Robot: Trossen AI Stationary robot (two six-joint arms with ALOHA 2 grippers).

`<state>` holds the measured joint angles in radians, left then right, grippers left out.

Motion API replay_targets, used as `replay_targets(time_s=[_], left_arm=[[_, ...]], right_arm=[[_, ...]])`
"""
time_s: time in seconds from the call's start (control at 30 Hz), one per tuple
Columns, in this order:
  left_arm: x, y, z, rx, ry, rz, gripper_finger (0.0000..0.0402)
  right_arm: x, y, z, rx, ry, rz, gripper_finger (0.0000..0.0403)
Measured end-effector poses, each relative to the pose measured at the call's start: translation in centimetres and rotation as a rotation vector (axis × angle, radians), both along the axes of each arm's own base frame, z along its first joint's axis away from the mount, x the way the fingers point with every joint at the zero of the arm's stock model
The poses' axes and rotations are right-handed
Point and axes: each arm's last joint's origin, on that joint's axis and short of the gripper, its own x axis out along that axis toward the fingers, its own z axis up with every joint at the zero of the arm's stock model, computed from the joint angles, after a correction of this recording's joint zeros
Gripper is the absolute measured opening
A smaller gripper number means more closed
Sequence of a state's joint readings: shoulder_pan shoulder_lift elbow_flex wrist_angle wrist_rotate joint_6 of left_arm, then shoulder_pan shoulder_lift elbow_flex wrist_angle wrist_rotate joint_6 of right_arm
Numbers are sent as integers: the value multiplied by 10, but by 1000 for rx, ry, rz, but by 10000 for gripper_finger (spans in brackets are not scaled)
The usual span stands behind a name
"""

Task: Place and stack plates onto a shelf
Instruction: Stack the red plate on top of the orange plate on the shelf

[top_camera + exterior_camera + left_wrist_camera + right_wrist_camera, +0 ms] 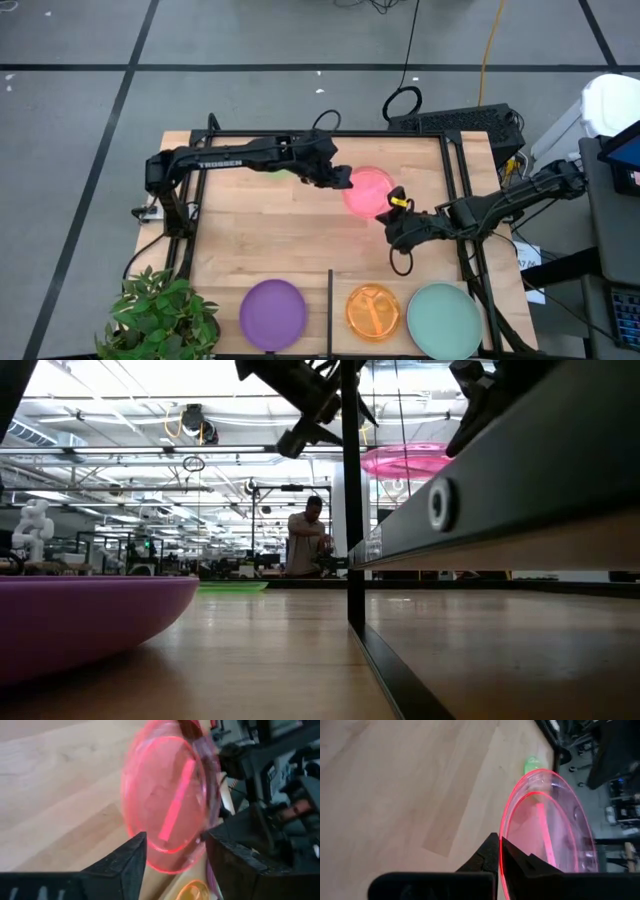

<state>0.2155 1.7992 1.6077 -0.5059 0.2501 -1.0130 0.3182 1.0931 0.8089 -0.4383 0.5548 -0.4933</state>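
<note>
A translucent red-pink plate (pixel 368 190) hangs over the middle of the table, with my right gripper (pixel 392 208) shut on its near right rim. My left gripper (pixel 345 180) is open at the plate's far left side. Its two fingers (pixel 127 862) stand on either side of the plate's rim (pixel 172 865), and no touch shows. A green plate (pixel 280 170) lies on the table, mostly hidden under my left arm. A purple plate (pixel 272 313) lies left of the black divider bar (pixel 330 310). An orange plate (pixel 373 312) and a pale teal plate (pixel 443 318) lie on the shelf (pixel 410 272) to its right. My right gripper pinches the red-pink plate's rim (pixel 506 837) between its two shut fingers, one above the plate and one below. The fingers come from the table's near right, slanting down. The plate (pixel 405 460) is lifted clear of the table and sits nearly level.
A potted plant (pixel 160 315) stands at the near left corner. Black frame bars (pixel 455 190) run along the table's right and far edges. A keyboard (pixel 455 122) lies beyond the far right corner. A person (pixel 305 545) stands far back in the room.
</note>
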Motion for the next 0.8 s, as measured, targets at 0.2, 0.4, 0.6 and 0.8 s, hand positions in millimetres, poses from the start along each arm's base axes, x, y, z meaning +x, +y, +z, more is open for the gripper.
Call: replay_targets(time_s=[0.2, 0.4, 0.6, 0.8], left_arm=[[-5, 8, -4, 10, 59, 60, 181], [-7, 21, -13, 0, 107, 68, 180], [2, 22, -16, -31, 48, 42, 179], [8, 20, -16, -30, 2, 44, 179]], right_arm=[[0, -1, 0, -10, -3, -13, 0], [0, -1, 0, -24, -3, -9, 0], [1, -1, 1, -29, -7, -4, 0], [1, -1, 1, -32, -7, -5, 0]])
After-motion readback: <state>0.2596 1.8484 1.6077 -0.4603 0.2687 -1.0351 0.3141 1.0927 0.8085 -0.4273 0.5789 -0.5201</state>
